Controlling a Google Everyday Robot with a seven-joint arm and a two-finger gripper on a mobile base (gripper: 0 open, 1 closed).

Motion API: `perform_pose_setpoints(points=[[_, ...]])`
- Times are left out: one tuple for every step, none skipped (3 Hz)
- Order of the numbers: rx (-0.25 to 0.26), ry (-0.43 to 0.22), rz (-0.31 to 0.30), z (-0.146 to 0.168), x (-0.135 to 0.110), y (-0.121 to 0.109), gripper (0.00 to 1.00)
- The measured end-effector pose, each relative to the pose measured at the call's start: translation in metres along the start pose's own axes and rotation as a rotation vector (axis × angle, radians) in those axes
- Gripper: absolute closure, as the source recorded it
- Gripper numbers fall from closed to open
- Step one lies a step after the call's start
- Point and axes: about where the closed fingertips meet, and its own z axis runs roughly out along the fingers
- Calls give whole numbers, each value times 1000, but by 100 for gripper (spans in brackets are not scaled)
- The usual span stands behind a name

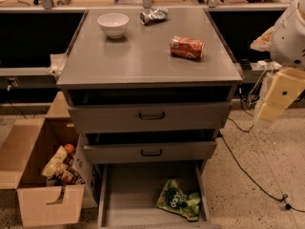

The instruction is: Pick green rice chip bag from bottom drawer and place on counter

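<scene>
The green rice chip bag (178, 200) lies crinkled on the floor of the open bottom drawer (128, 199), towards its right side. The counter (143, 51) is the flat grey top of the cabinet above. My gripper (272, 104) hangs at the right edge of the view, beside the cabinet well above the height of the counter. It is well above and to the right of the bag and holds nothing that I can see.
On the counter stand a white bowl (113, 24), a crumpled silver wrapper (153, 15) and a crushed orange-red can (187, 47). The two upper drawers (151, 116) are slightly pulled out. An open cardboard box (40, 175) of snacks sits on the floor at left. A black cable (248, 173) runs along the floor at right.
</scene>
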Motion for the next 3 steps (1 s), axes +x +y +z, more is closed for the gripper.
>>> perform_pose_setpoints(points=[[0, 0, 0, 0, 0, 0, 0], [-10, 7, -2, 10, 3, 2, 0], [-2, 60, -14, 45, 14, 9, 0]])
